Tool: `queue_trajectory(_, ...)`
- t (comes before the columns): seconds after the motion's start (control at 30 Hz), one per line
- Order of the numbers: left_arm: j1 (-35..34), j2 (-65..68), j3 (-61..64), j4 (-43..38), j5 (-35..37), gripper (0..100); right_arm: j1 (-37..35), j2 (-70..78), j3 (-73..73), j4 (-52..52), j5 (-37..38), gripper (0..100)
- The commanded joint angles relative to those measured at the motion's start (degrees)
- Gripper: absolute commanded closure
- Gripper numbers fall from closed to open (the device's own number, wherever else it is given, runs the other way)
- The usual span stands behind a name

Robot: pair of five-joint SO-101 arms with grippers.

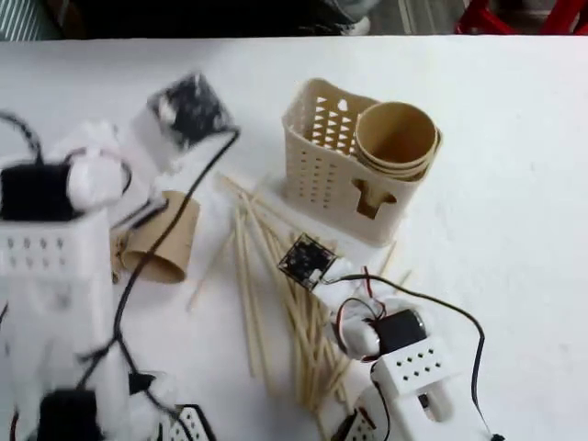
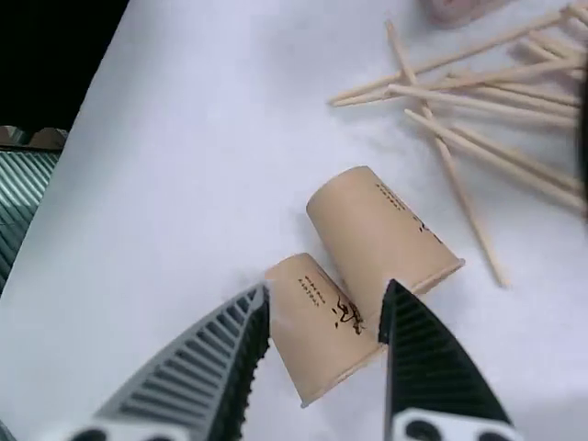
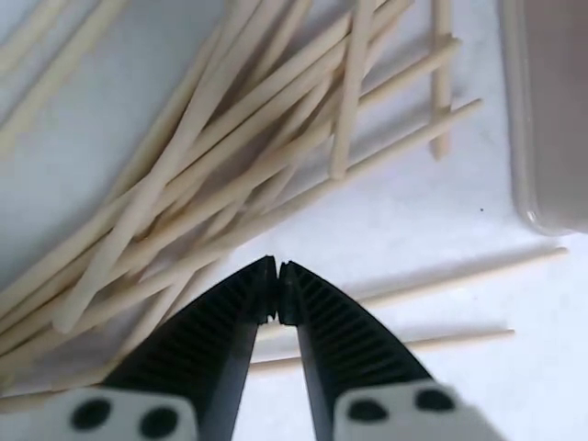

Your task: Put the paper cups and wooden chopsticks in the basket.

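Left gripper (image 2: 326,294), its fingers spread apart, straddles the nearer paper cup (image 2: 317,335), which lies on its side on the white table (image 2: 184,184). The second cup (image 2: 381,230), also on its side, touches the first just beyond the fingertips. Right gripper (image 3: 277,274), tips pressed together with nothing between them, hangs over the edge of the loose pile of wooden chopsticks (image 3: 230,156); the basket (image 1: 322,175) stands upright beyond the pile, holding a stack of cups (image 1: 397,138) at one end.
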Motion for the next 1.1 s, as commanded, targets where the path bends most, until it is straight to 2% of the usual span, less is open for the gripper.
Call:
queue_trajectory(0.0, -2.51, -14.37, 16.09, -6.59, -4.4, 79, 0.31, -0.57, -0.18, -0.75, 0.26, 97.7)
queue_trajectory(0.2, -8.75, -25.63, 42.02, -20.13, -14.24, 79, 0.31, -0.57, -0.09, -0.75, 0.26, 97.7)
queue_trajectory(0.4, -13.32, -31.6, 59.16, -28.57, -21.01, 74, 0.31, -0.57, -0.09, -0.75, 0.26, 97.6)
queue_trajectory(0.63, -13.23, -33.98, 74.2, -45.54, -20.57, 74, 0.31, -0.57, -0.09, -0.75, 0.26, 97.6)
queue_trajectory(0.77, -13.14, -33.98, 79.38, -56.26, -14.86, 75, 0.31, -0.57, -0.09, -0.75, 0.26, 97.6)
queue_trajectory(1.07, -9.01, -34.07, 80.09, -58.55, -12.92, 98, 0.31, -0.57, -0.09, -0.75, 0.26, 97.6)
